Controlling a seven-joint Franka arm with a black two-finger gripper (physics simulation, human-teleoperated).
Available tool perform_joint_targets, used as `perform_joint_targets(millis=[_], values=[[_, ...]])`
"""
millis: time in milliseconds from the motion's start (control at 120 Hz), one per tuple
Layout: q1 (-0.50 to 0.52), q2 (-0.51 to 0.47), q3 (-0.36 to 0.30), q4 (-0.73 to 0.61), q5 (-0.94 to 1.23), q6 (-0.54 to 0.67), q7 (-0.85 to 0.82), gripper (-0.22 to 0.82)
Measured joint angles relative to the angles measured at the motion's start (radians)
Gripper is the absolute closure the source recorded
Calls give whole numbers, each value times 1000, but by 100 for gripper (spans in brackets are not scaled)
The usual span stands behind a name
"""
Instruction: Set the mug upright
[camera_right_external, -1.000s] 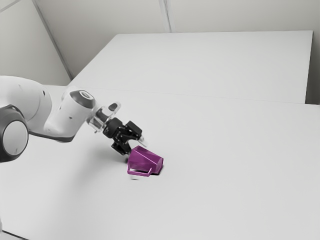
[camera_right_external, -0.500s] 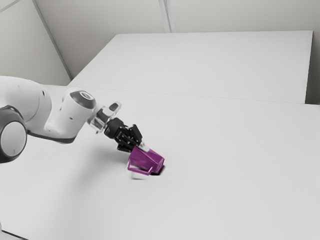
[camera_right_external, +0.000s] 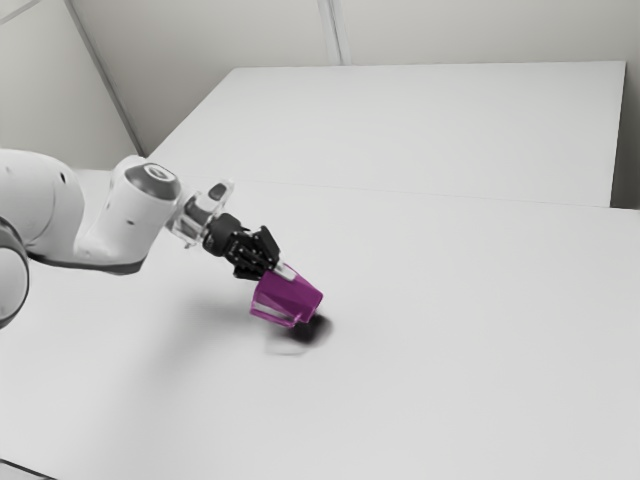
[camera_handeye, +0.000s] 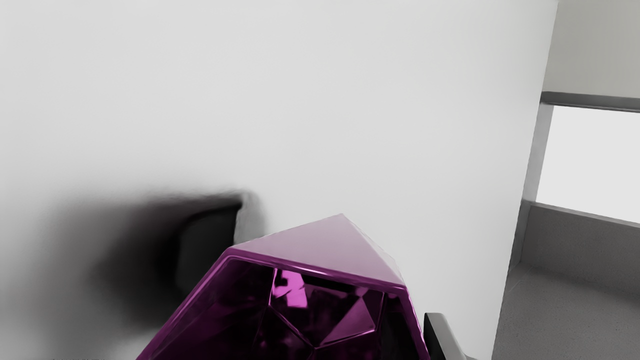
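The purple faceted mug (camera_right_external: 287, 298) hangs tilted above the table in the exterior view, its handle low on the side toward the exterior view's left and its shadow on the surface beneath. My gripper (camera_right_external: 284, 271) is shut on the wall at the mug's upper end. In the wrist view the mug (camera_handeye: 320, 255) turns its open mouth toward the camera, with the dark inside showing. There my gripper (camera_handeye: 424, 345) has one finger (camera_handeye: 442, 336) along the outside of the wall; the other finger is hidden.
A broad white table (camera_right_external: 450, 340) lies under the mug. Behind it stands a large white raised panel or surface (camera_right_external: 430, 130). The wrist view shows the table's edge, with a grey floor (camera_handeye: 570, 310) and a bright window-like opening (camera_handeye: 595, 160) beyond.
The fingers have closed on the mug's wall. Since then the hand has risen and drawn back slightly toward the exterior view's left, carrying the mug off the table; its shadow has separated from it.
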Motion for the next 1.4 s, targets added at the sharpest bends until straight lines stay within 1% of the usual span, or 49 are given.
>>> perform_joint_targets(millis=[83, 242, 342, 467, 625, 808, 892, 1125, 1400], values=[[-6, -42, 1, -2, 78, 54, -22, 77], [-48, -82, 3, -22, 256, 172, -94, 77], [-82, -115, 3, -33, 429, 246, -170, 78], [-111, -133, 3, -42, 624, 301, -286, 78], [-136, -138, 2, -72, 765, 335, -439, 78], [-148, -144, 3, -103, 829, 351, -591, 78], [-156, -163, 3, -127, 860, 361, -653, 78], [-183, -189, 3, -185, 1018, 422, -800, 78], [-211, -167, 6, -193, 1129, 444, -937, 78]])
